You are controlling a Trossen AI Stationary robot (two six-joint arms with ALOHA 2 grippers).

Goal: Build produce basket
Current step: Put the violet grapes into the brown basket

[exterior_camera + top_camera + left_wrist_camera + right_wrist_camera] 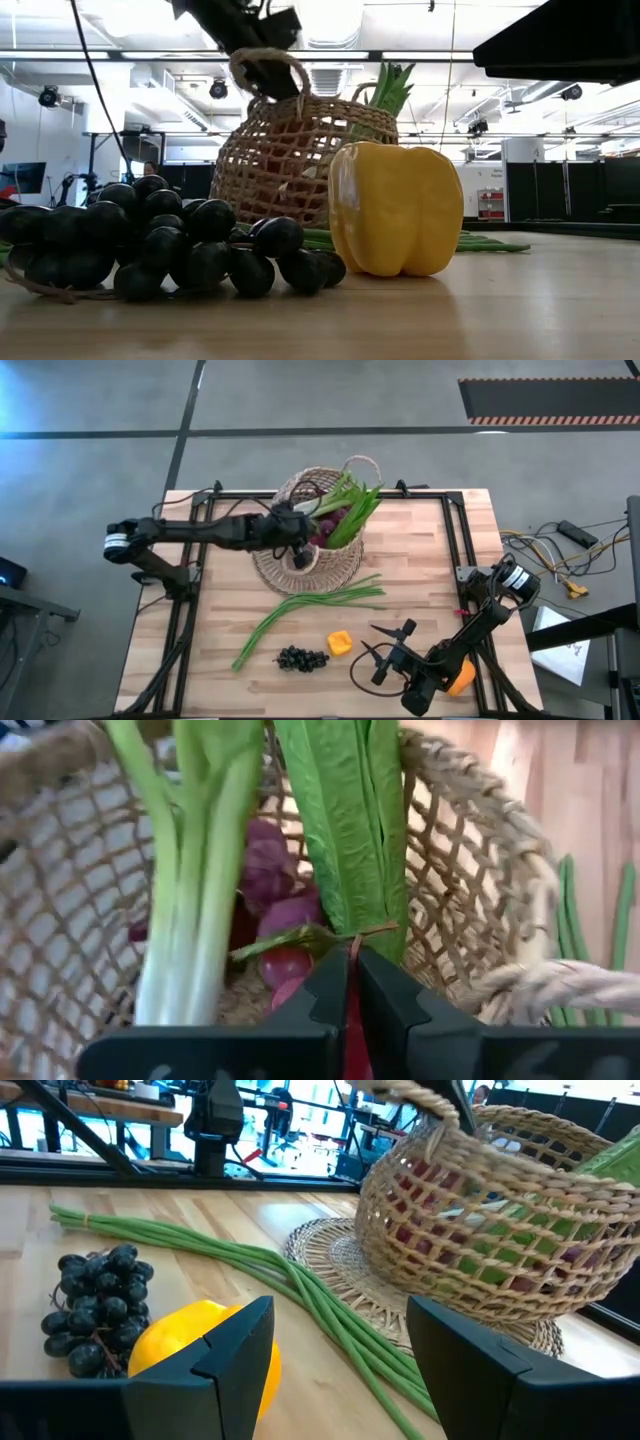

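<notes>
The tan wicker basket [296, 488] stands tilted on a round woven mat [300, 575]. It holds a leek [190, 900], leafy greens [345, 830] and round red-purple vegetables [268, 880]. My left gripper [297, 545] reaches into its mouth, shut on a thin stem of the red-purple vegetables. Green onions [315, 605], black grapes [300, 657] and a yellow pepper [340, 643] lie on the table in front of the mat. My right gripper [368, 642] is open and empty beside the pepper, near the front edge. An orange [462, 678] lies under the right arm. My left gripper pinches a thin brown stem [351, 946] of the red-purple vegetables between its two fingertips [325, 982]. The fingers reach into the basket from its left rim, slanting down. The red-purple vegetables lie on the basket's bottom among the greens. Red shows in the narrow gap between the fingers.
The basket's loop handles stand up at its far side [362, 460] and near side [560, 982]. Black rails [455, 535] run along the table's sides. Cables [545, 550] lie off the table's right edge. Bare wood [430, 590] lies right of the mat.
</notes>
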